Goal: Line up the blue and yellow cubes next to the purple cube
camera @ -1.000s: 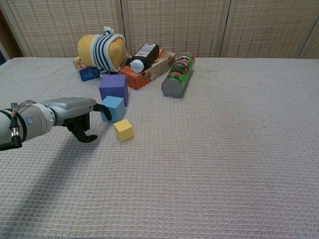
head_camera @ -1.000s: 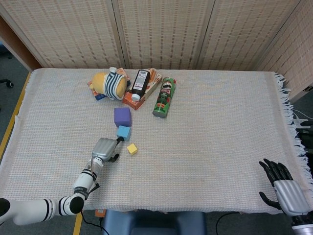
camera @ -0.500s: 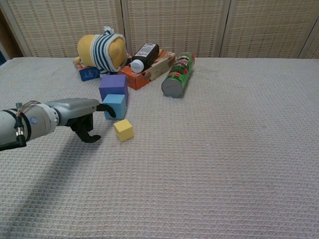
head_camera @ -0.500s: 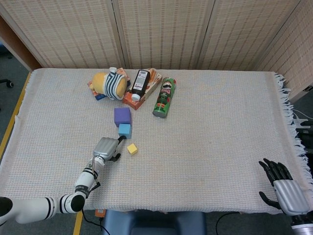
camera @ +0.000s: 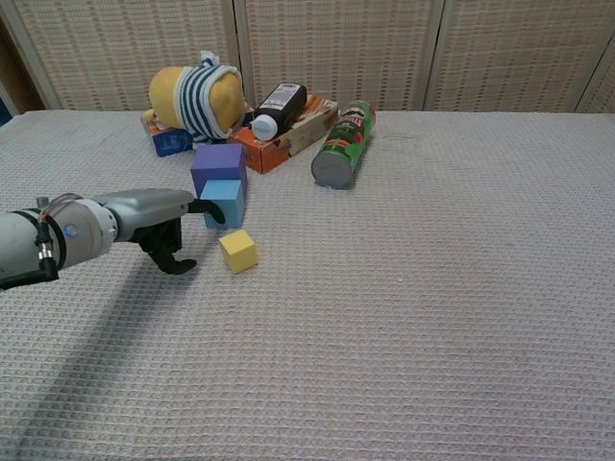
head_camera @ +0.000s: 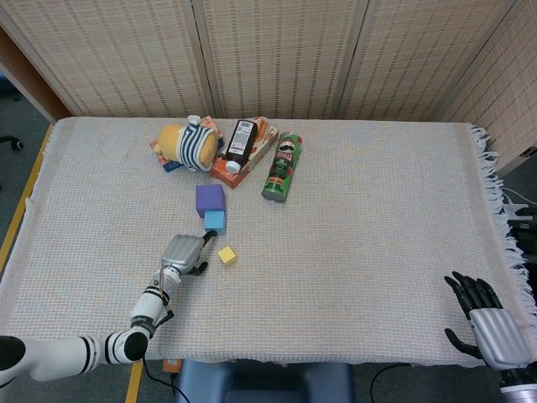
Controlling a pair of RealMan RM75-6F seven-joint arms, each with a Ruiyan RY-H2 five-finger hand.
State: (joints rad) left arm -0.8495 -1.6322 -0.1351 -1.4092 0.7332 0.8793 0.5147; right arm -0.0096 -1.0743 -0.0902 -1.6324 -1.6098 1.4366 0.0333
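The purple cube (head_camera: 209, 198) (camera: 218, 165) sits left of the table's middle. The smaller blue cube (head_camera: 215, 221) (camera: 223, 202) rests against its near side. The small yellow cube (head_camera: 226, 254) (camera: 238, 251) lies apart, a little nearer and to the right. My left hand (head_camera: 183, 252) (camera: 154, 216) lies low on the cloth just left of the blue and yellow cubes, holding nothing. One fingertip (camera: 209, 210) reaches the blue cube's near face, and the other fingers curl downward. My right hand (head_camera: 487, 323) stays at the near right corner with its fingers spread, far from the cubes.
Behind the purple cube lie a yellow striped plush toy (head_camera: 190, 143), a dark bottle (head_camera: 240, 144) on an orange box (camera: 288, 134), and a green can (head_camera: 283, 166) on its side. The fringed white cloth (head_camera: 377, 218) covers the table.
My left hand has moved forward and pushed the blue cube away from me until it sits against the purple cube. The yellow cube and my right hand have not moved.
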